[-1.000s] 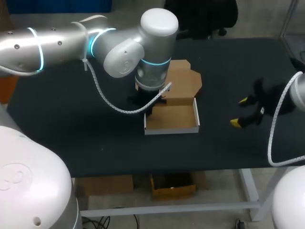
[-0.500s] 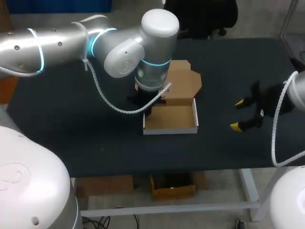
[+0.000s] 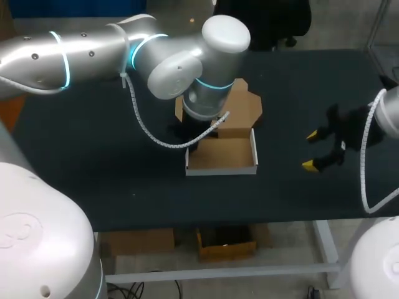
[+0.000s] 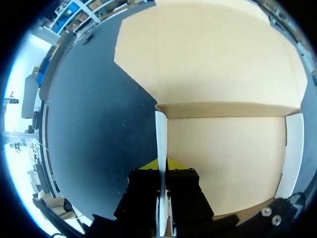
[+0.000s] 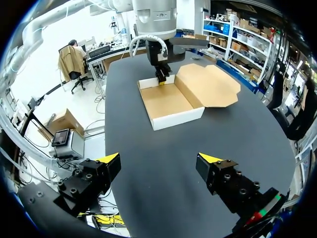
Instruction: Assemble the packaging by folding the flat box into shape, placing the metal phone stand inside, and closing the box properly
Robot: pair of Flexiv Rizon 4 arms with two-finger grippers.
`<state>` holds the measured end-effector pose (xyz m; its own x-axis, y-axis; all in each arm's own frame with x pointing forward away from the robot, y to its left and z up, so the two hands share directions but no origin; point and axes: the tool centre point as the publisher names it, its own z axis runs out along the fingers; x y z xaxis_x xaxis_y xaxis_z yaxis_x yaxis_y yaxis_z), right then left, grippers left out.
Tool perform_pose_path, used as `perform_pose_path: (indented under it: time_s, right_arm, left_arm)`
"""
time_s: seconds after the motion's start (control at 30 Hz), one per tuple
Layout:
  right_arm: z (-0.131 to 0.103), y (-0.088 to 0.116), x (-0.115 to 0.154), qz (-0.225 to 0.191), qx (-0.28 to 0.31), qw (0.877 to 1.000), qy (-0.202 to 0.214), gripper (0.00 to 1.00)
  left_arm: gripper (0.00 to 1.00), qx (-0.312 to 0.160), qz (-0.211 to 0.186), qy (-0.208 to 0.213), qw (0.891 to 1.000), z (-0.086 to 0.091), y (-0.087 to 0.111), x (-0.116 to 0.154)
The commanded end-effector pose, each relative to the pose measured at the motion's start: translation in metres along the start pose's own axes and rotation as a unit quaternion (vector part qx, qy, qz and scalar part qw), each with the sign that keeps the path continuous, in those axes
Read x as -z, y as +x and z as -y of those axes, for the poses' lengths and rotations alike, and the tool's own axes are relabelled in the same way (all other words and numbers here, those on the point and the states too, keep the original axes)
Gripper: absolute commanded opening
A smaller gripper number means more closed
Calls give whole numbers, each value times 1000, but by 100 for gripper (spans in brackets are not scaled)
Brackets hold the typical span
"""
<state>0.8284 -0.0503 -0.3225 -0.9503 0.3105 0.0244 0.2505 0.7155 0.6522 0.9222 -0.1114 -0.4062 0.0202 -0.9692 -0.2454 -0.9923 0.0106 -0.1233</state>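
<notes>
Left gripper (image 4: 162, 171) pinched narrow on the box's left side wall (image 4: 161, 131), one finger inside, one outside, wall upright. Box (image 3: 221, 156) sits mid-way across the bench (image 3: 93, 168) — tray open, lid (image 3: 242, 107) lying flat on the far side, hinge running left-right. Right gripper (image 3: 319, 149) spread wide, empty, well apart to the box's right. Phone stand in view beyond the box, to the far left — left arm is the nearer one.
</notes>
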Motion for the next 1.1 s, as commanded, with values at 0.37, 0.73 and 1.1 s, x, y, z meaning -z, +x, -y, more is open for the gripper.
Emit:
perform_pose_path:
  time_s: [0.37,0.73,1.1]
  right_arm:
    - [0,-4,-1,-9,-5,1000,7,100]
    - [0,-7,-3,-10,-11,1000,15,100]
    - [1,-10,-7,-14,-17,1000,21,100]
  left_arm:
    - [0,12,52,4,999,3,2,-6]
    - [7,6,-46,0,999,1,-6,-3]
    - [41,9,-106,14,994,-6,-5,8]
